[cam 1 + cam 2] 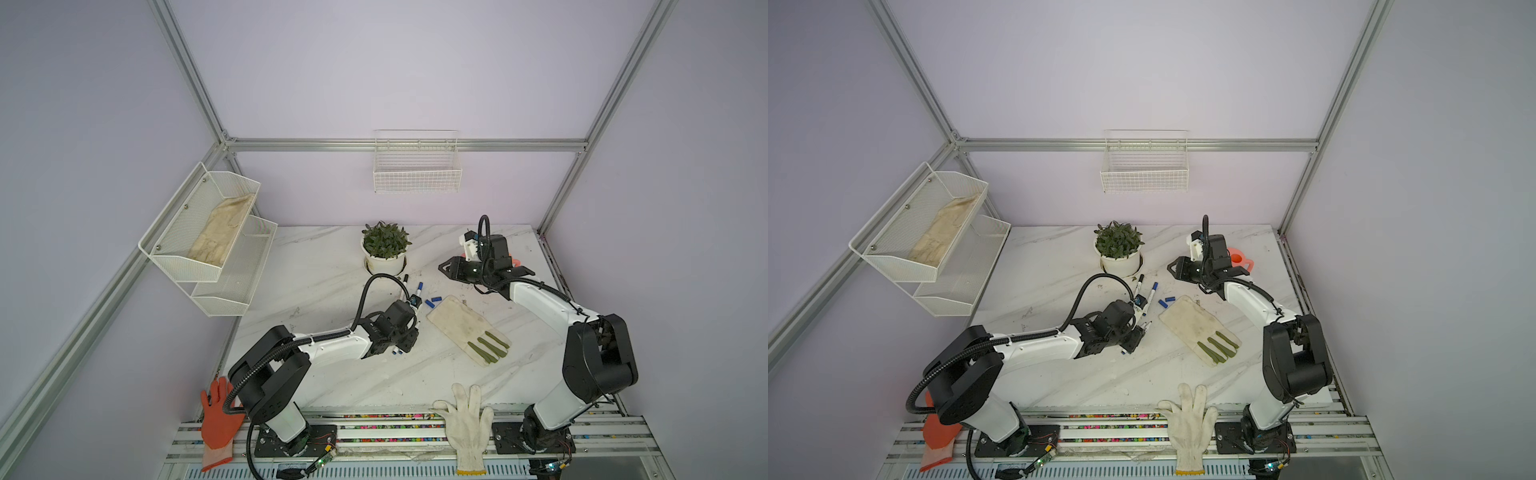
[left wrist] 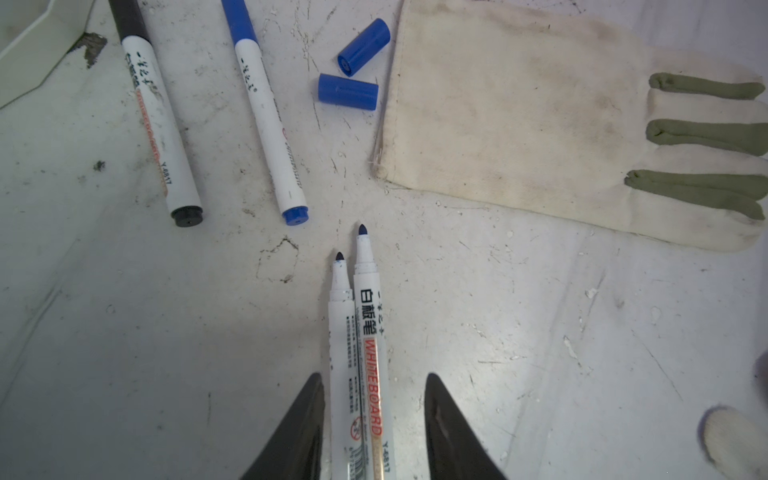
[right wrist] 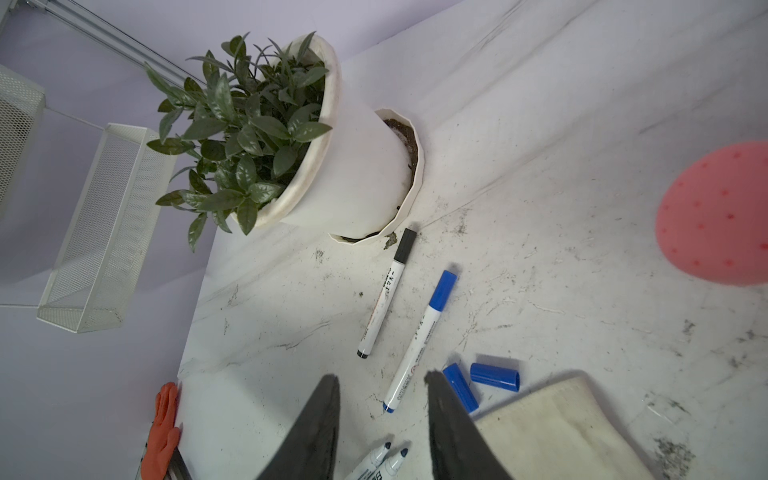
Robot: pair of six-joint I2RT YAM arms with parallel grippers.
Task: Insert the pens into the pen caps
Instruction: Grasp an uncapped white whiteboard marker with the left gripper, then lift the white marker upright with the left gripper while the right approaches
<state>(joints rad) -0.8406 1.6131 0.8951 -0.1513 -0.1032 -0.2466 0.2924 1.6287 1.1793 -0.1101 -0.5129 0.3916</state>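
Here, the left gripper (image 2: 374, 376) sits low over the white marble-patterned table (image 2: 540, 332) with its two black fingers apart. They straddle two uncapped white marker pens lying side by side between them: the pen with red WHITEBOARD lettering (image 2: 372, 353) and the pen with small black print (image 2: 341, 328) right beside it. The pair lies close against one finger and a clear gap separates it from the other, so nothing is clamped. Both dark tips point out beyond the fingertips. Farther ahead lie two short cylindrical plastic caps, the nearer blue cap (image 2: 348, 91) and the farther blue cap (image 2: 364, 46), both loose and just beside the cuff of a soiled cream canvas glove with olive-green finger strips (image 2: 519, 104). Ahead of the fingertips on the side away from the glove rest a black-capped white marker pen (image 2: 153, 124) and a blue-capped white marker pen (image 2: 266, 120), near each other but apart. The right gripper (image 3: 381, 374) hangs above the table, fingers spread with nothing between them. The blue-capped pen lies on the table past its fingertips, and one blue cap is partly hidden behind a finger.
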